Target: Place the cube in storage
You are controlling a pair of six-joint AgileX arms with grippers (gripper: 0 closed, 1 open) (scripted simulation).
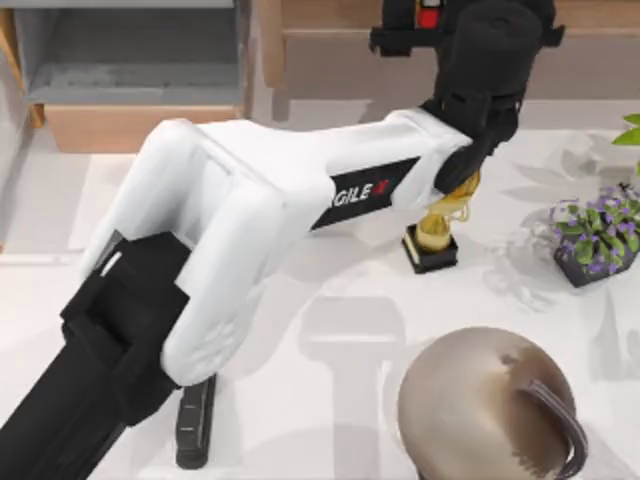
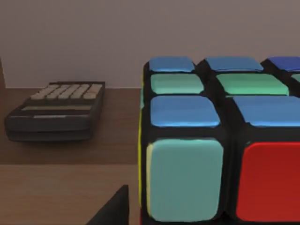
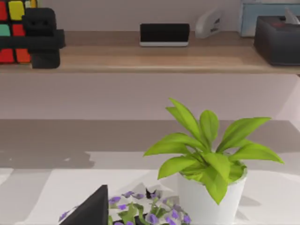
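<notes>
White tabletop under our arms. Our left end effector reaches to brown shelf at back, fingers either side of cube; cannot tell whether clenched. Cube rests on shelf near calculator. Storage at back left, well apart.

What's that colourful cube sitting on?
The cube rests on a brown wooden shelf, beside a dark calculator. The cube hides the spot where they touch.
</notes>
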